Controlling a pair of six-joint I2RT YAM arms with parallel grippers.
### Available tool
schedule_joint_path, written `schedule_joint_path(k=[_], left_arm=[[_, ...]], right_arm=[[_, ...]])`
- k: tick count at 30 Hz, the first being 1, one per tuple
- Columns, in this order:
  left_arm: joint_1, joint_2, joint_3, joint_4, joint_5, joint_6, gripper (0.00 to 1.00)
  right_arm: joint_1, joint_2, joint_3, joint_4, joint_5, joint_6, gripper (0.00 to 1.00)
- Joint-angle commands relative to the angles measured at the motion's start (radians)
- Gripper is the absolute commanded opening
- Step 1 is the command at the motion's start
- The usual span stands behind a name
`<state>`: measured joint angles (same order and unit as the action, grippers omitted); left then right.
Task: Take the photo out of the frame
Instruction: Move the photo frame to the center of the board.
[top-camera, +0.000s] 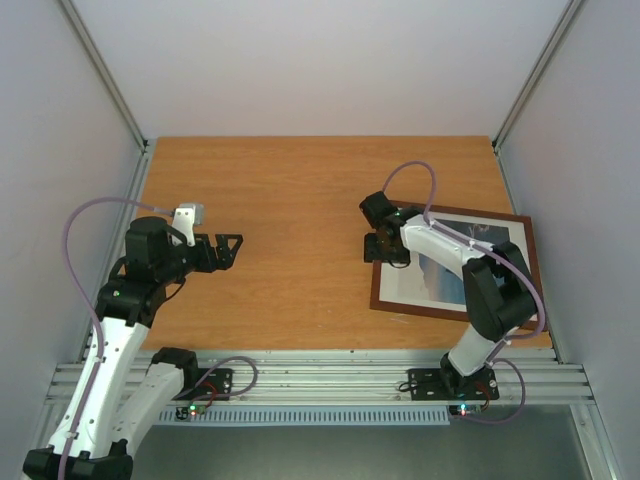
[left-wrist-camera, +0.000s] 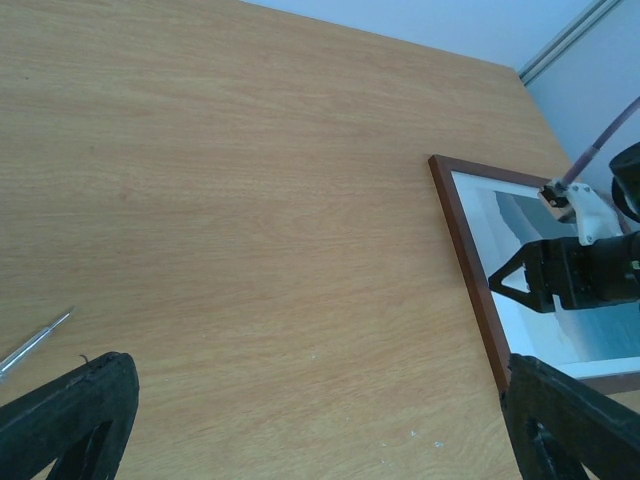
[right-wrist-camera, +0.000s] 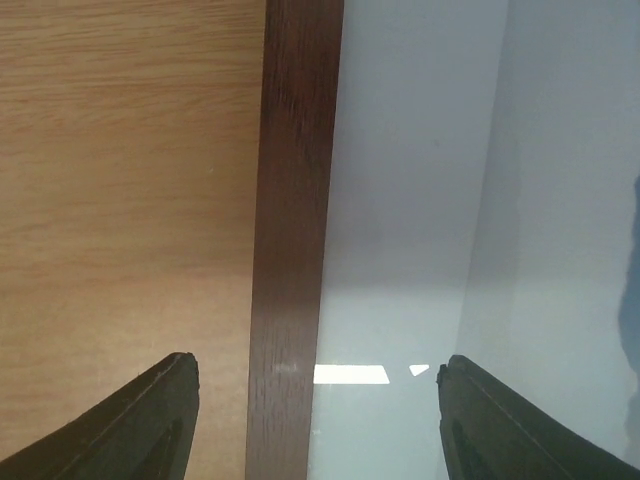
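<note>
Photo (top-camera: 437, 283) of a blue-and-white mountain scene lies face up inside the frame (top-camera: 420, 312), a thin reddish-brown wooden rectangle resting flat on the right, near part of the wooden worktop (top-camera: 280, 200), a little askew to the worktop's edges. The photo has not been taken out.

The right arm reaches across the picture from the near edge and hides its middle in the overhead view. The right end effector (top-camera: 388, 255) points down over the frame's left rail. From the right wrist camera the right end effector (right-wrist-camera: 318, 400) stands open, its fingers apart to either side of that dark rail (right-wrist-camera: 295, 200): one finger (right-wrist-camera: 150, 420) over bare wood, the other (right-wrist-camera: 500, 420) over the pale, glossy face of the picture, where a bright patch of light is reflected. Whether the fingertips touch anything cannot be told.

The left end effector (top-camera: 232, 250) is well apart from the frame, over the left part of the worktop, jaws spread wide and holding nothing. Its wrist camera looks across the bare wood toward the frame (left-wrist-camera: 465, 270) and the right end effector (left-wrist-camera: 520, 280), with a slender silvery rod (left-wrist-camera: 35, 340) lying at the view's left edge.
</note>
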<state>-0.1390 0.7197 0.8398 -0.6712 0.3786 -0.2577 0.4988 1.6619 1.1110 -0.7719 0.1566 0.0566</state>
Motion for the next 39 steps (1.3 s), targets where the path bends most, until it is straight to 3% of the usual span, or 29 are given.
schedule_joint_path(k=[1,15,22,26,32,39], left_arm=[[0.003,0.003,0.027,0.011,0.021,0.0,0.99],[0.003,0.009,0.027,0.007,0.017,0.005,0.99],[0.004,0.014,0.025,0.007,0.019,0.001,0.99],[0.007,0.036,0.027,0.004,0.021,-0.025,0.99],[0.005,0.088,-0.005,0.01,0.051,-0.143,0.99],[0.006,0.016,-0.163,0.108,0.057,-0.316,0.99]], right_arm=[[0.007,0.052,0.045,0.041,0.04,0.067,0.64],[0.008,0.165,0.064,0.088,0.067,0.118,0.42],[0.034,0.195,0.089,0.073,0.084,0.118,0.24],[0.064,0.202,0.116,0.069,0.081,0.128,0.08],[0.124,0.269,0.231,0.049,0.072,0.14,0.04],[0.237,0.392,0.433,0.037,0.05,0.063,0.01]])
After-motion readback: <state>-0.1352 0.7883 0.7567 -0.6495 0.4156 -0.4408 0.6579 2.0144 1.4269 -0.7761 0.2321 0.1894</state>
